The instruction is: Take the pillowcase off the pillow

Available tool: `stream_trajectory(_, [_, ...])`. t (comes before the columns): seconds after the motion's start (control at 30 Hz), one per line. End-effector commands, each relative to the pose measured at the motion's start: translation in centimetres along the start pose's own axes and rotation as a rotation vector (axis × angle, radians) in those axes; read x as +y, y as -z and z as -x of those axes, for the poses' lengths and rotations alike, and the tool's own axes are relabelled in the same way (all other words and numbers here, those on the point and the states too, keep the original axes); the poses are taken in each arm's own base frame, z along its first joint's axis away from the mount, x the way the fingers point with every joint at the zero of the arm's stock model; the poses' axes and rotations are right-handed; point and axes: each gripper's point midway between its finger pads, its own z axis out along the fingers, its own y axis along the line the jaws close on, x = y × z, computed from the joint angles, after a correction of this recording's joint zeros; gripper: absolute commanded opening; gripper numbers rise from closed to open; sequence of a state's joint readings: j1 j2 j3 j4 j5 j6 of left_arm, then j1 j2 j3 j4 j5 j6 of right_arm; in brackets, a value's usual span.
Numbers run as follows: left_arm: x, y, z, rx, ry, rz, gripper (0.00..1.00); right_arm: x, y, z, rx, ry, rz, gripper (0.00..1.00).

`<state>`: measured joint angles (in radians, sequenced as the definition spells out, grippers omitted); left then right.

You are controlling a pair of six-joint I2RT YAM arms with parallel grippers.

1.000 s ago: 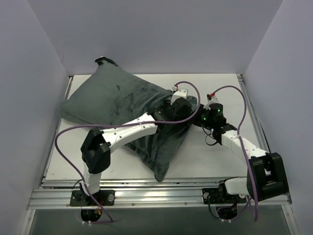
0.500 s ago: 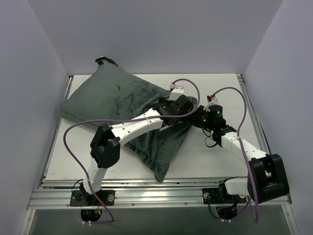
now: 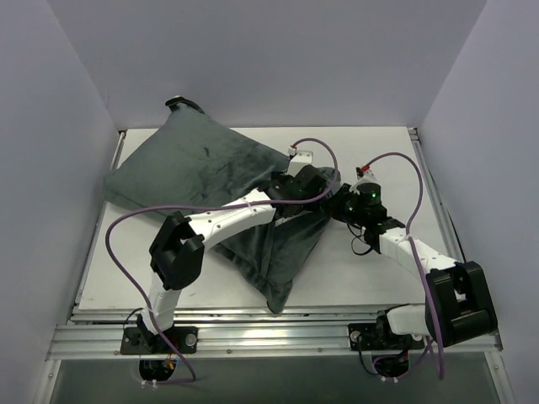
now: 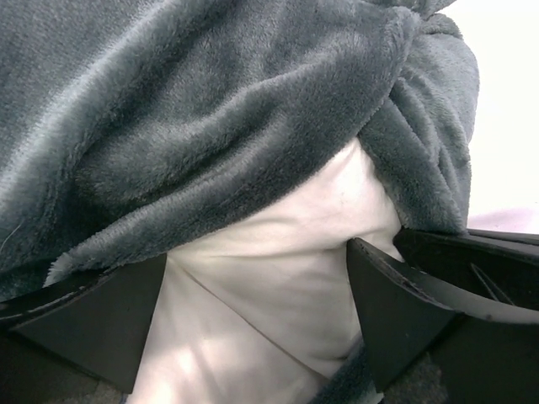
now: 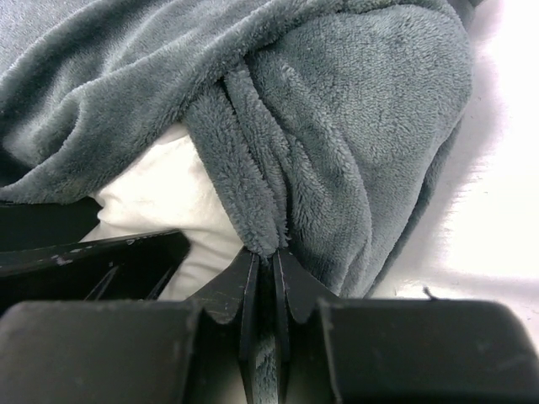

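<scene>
The pillowcase [image 3: 202, 168], with its grey-green side up, lies across the left and middle of the desk [image 3: 370, 278]. Its opening is at the right end, where both arms meet. In the last second the left arm has bent its elbow more and carried the left tool [image 4: 253, 286] a little to the left along this opening, while the pillowcase itself has hardly shifted. This tool stands wide open, one finger on each side of the white pillow [image 4: 278, 244] that shows in the opening, and it grips nothing. The right tool [image 5: 263, 261] is closed tightly on a fold of the pillowcase edge. I judge that the real pulling has not begun, as the pillow is almost fully inside.
</scene>
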<state>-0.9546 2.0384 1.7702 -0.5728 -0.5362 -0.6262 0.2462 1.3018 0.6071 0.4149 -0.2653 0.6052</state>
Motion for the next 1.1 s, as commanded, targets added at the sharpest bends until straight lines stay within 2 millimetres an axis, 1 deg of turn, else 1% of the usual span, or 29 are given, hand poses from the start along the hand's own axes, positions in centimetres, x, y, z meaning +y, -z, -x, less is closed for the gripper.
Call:
stream_trajectory(0.0, [1.7, -2.6, -9.3, 0.27, -0.036, 0.044, 1.0, -1.4, 0.1, -1.1, 0.009, 0.003, -0.063, 0.0])
stream_trajectory(0.03, [1.8, -2.8, -9.5, 0.271, -0.03, 0.049, 0.87, -1.4, 0.2, -1.1, 0.007, 0.005, -0.063, 0.0])
stream_trajectory(0.07, [1.8, -3.1, -9.7, 0.268, -0.025, 0.049, 0.79, -1.2, 0.2, -1.2, 0.01, 0.006, -0.063, 0.0])
stream_trajectory(0.1, [2.2, -3.4, -10.1, 0.274, -0.023, 0.059, 0.69, -1.1, 0.2, -1.2, 0.005, 0.009, -0.062, 0.0])
stream_trajectory(0.13, [2.3, -3.4, -10.1, 0.271, -0.017, 0.061, 0.5, -1.0, 0.3, -1.2, 0.005, 0.009, -0.063, 0.0])
stream_trajectory(0.17, [2.5, -3.4, -10.0, 0.269, -0.014, 0.064, 0.4, -0.9, 0.3, -1.3, 0.008, 0.012, -0.062, 0.0])
stream_trajectory(0.23, [3.1, -3.4, -9.5, 0.261, -0.015, 0.066, 0.14, -1.0, 0.3, -1.1, 0.003, 0.013, -0.072, 0.0])
stream_trajectory(0.27, [3.3, -2.8, -8.7, 0.25, -0.009, 0.064, 0.03, -1.1, 0.2, -1.2, 0.006, 0.012, -0.08, 0.0])
stream_trajectory(0.33, [4.5, -2.2, -7.4, 0.228, -0.004, 0.074, 0.02, -1.6, 0.1, -1.2, 0.009, 0.004, -0.107, 0.0])
stream_trajectory(0.37, [4.7, -0.8, -5.8, 0.197, 0.009, 0.059, 0.02, -1.6, 0.0, -0.8, 0.001, 0.003, -0.114, 0.0])
stream_trajectory(0.43, [5.6, 0.6, -4.2, 0.162, 0.01, 0.054, 0.02, -2.2, -0.1, -0.2, -0.008, 0.002, -0.149, 0.0])
stream_trajectory(0.47, [6.4, 2.3, -2.8, 0.136, 0.0, 0.038, 0.02, -2.2, -0.1, 0.5, -0.017, 0.003, -0.162, 0.0])
stream_trajectory(0.53, [7.4, 4.1, -1.8, 0.115, -0.05, 0.017, 0.02, -3.6, 0.4, 1.9, -0.039, -0.019, -0.214, 0.0])
stream_trajectory(0.57, [8.6, 5.9, -1.0, 0.093, -0.043, 0.01, 0.02, -4.1, 0.5, 2.7, -0.053, -0.034, -0.234, 0.0])
stream_trajectory(0.6, [9.5, 6.8, -0.7, 0.084, -0.048, 0.011, 0.02, -4.2, 0.7, 4.1, -0.077, -0.051, -0.242, 0.0])
stream_trajectory(0.63, [10.5, 7.7, -0.6, 0.078, -0.061, 0.012, 0.02, -5.8, 1.3, 5.3, -0.092, -0.084, -0.287, 0.0])
stream_trajectory(0.67, [11.4, 9.9, 0.7, 0.042, -0.035, -0.017, 0.02, -6.4, 1.6, 6.3, -0.113, -0.094, -0.315, 0.0])
stream_trajectory(0.7, [12.9, 10.2, 0.0, 0.055, -0.031, -0.002, 0.02, -6.2, 1.9, 8.0, -0.147, -0.097, -0.329, 0.0])
stream_trajectory(0.73, [13.8, 10.9, -0.1, 0.054, -0.025, 0.0, 0.02, -6.8, 2.3, 8.6, -0.155, -0.108, -0.361, 0.0])
stream_trajectory(0.77, [14.3, 12.6, 0.6, 0.026, -0.003, -0.029, 0.02, -7.1, 2.4, 9.4, -0.176, -0.114, -0.384, 0.0])
stream_trajectory(0.8, [15.3, 12.8, -0.2, 0.04, -0.001, -0.021, 0.02, -6.9, 2.5, 10.0, -0.183, -0.119, -0.386, 0.0])
stream_trajectory(0.83, [15.8, 13.4, -0.5, 0.043, 0.002, -0.021, 0.02, -6.9, 2.9, 11.4, -0.219, -0.126, -0.408, 0.0])
stream_trajectory(0.87, [16.1, 14.4, -0.4, 0.034, 0.016, -0.039, 0.02, -7.0, 3.0, 11.9, -0.231, -0.141, -0.417, 0.0])
stream_trajectory(0.9, [16.9, 14.4, -1.0, 0.048, 0.024, -0.028, 0.02, -7.0, 3.2, 12.6, -0.248, -0.145, -0.429, 0.0])
stream_trajectory(0.93, [17.2, 14.7, -1.3, 0.052, 0.028, -0.027, 0.02, -6.7, 3.5, 13.7, -0.266, -0.146, -0.434, 0.0])
stream_trajectory(0.97, [17.6, 15.5, -1.2, 0.037, 0.04, -0.036, 0.02, -6.9, 3.6, 14.4, -0.277, -0.151, -0.446, 0.0])
stream_trajectory(1.0, [17.7, 15.7, -1.4, 0.039, 0.047, -0.041, 0.02, -7.0, 3.8, 15.0, -0.293, -0.148, -0.463, 0.0])
stream_trajectory(1.03, [18.3, 16.1, -1.6, 0.035, 0.063, -0.042, 0.02, -6.6, 4.1, 16.3, -0.316, -0.15, -0.463, 0.0])
stream_trajectory(1.07, [18.4, 16.3, -1.6, 0.029, 0.07, -0.05, 0.02, -6.7, 4.0, 16.7, -0.322, -0.15, -0.467, 0.0])
